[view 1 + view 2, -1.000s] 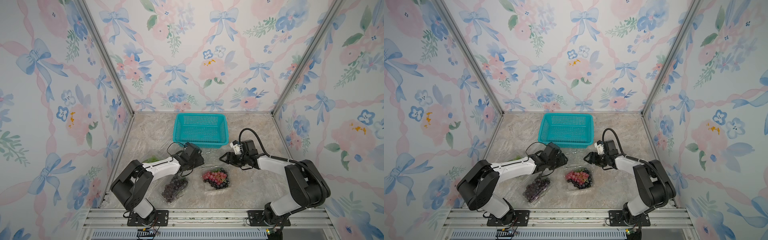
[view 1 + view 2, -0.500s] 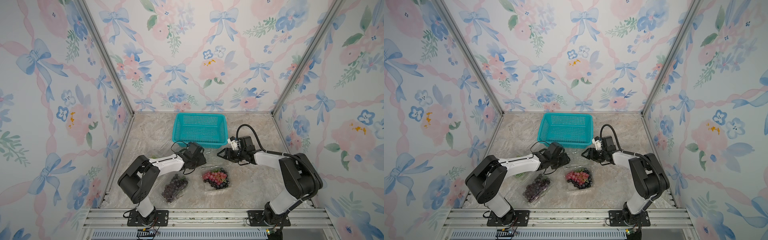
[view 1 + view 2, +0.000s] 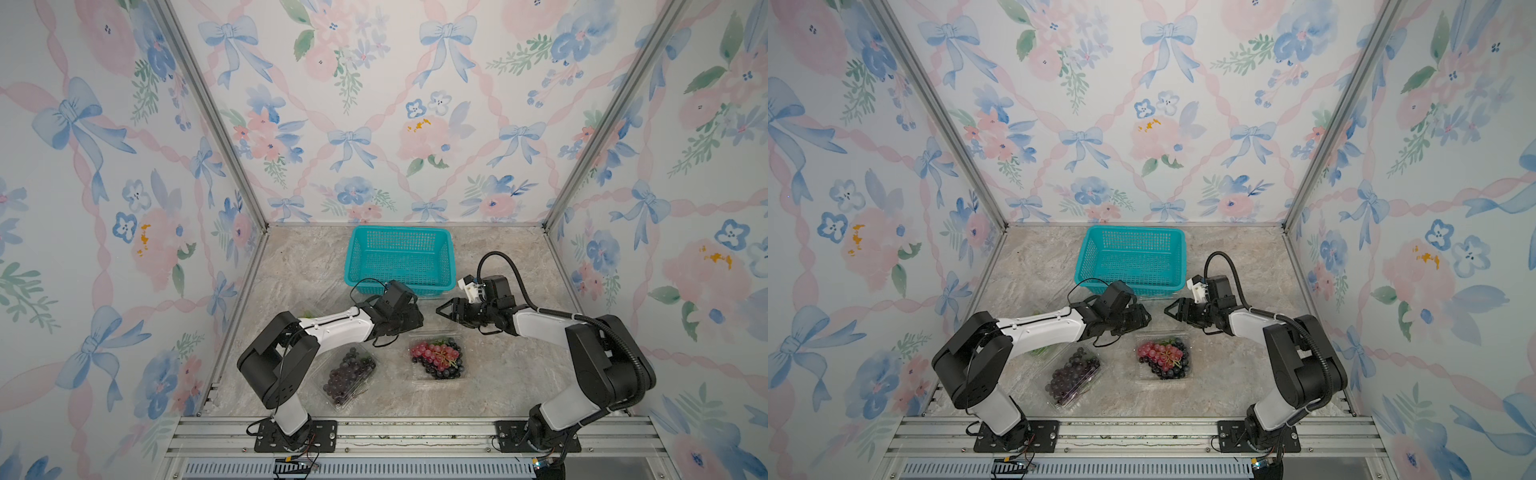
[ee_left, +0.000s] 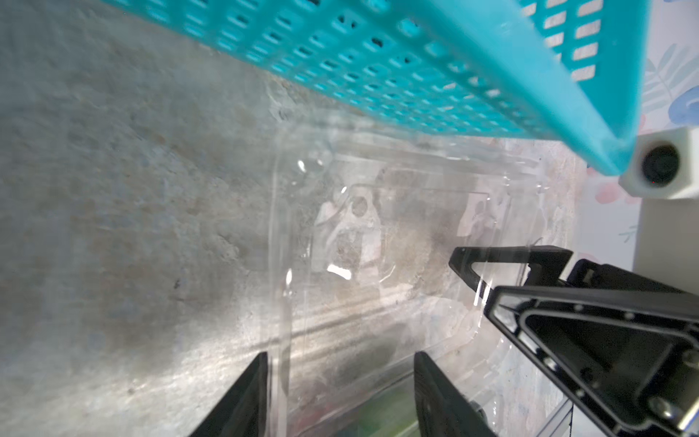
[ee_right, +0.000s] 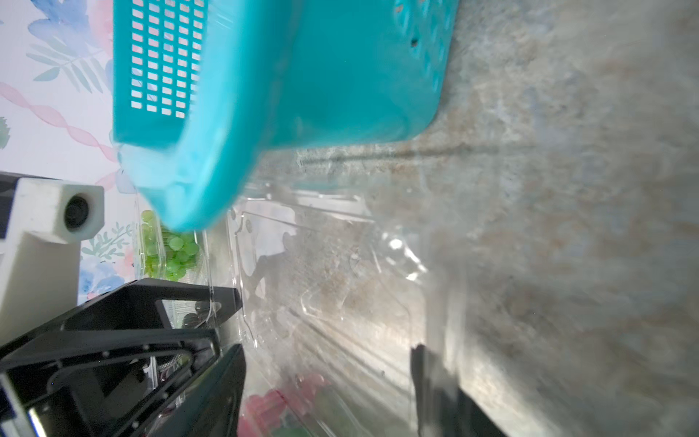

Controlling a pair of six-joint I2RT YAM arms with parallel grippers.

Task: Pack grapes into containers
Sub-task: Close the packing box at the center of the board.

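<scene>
Red and dark grapes [image 3: 434, 357] lie in a clear container [image 3: 464, 366] at centre front; its hinged lid [image 4: 378, 227] [image 5: 321, 265] stretches toward the basket. Dark purple grapes [image 3: 349, 374] fill a second container [image 3: 332, 401] to the left. Green grapes [image 5: 174, 249] show in a third container under my left arm [image 3: 332, 326]. My left gripper [image 3: 417, 318] [image 4: 340, 363] and right gripper [image 3: 440, 309] [image 5: 329, 352] face each other tip to tip over the lid. Both are rolled on their sides and open, with the lid between their jaws.
A teal mesh basket [image 3: 399, 229] [image 3: 1133, 228] stands just behind the two grippers, its near wall close over the lid. Patterned walls close in the left, right and back. A metal rail [image 3: 415, 428] runs along the front.
My left gripper has slid a little to the right, toward the right gripper. The right gripper's jaws have narrowed slightly. The container of red and dark grapes has shifted slightly to the right; the purple grapes have not moved.
</scene>
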